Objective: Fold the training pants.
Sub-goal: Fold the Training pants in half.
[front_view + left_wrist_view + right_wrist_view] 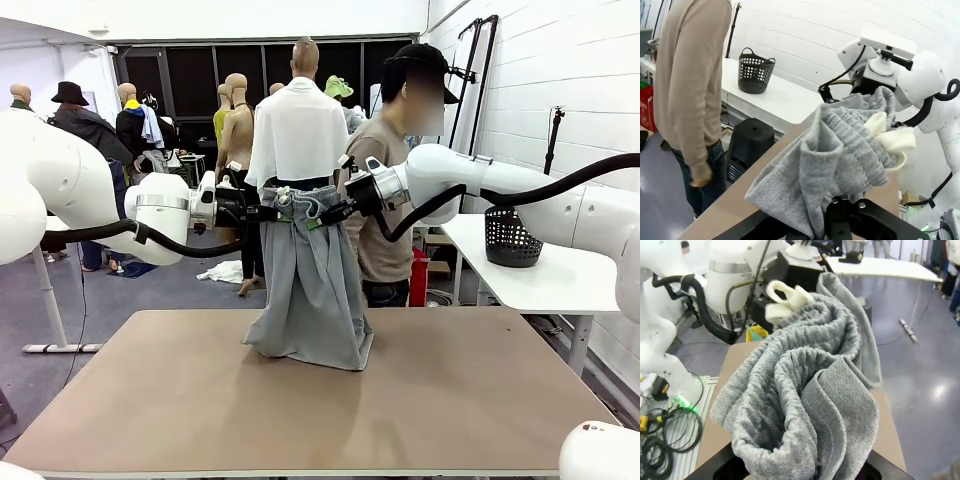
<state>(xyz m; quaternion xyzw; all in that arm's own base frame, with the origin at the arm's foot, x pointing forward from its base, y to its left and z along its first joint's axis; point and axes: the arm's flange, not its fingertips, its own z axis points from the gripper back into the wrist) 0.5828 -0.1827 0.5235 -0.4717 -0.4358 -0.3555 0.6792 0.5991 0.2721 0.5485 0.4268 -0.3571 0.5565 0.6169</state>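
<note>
Bunched training pants (805, 405), apparently in claw

Training pants (312, 275): soft grey knit cloth, matt, finely ribbed at the gathered waistband; the inside face looks looped and slightly rough. Drawstring (785, 300): pale, thick woven cord, matt. Worktop (200, 400): brown board, smooth and matt. Left tool (268, 212) and right tool (318, 217): black hard parts, dull sheen. Arm shells: white plastic, smooth and glossy. Basket (755, 70): black perforated plastic, matt.
</note>
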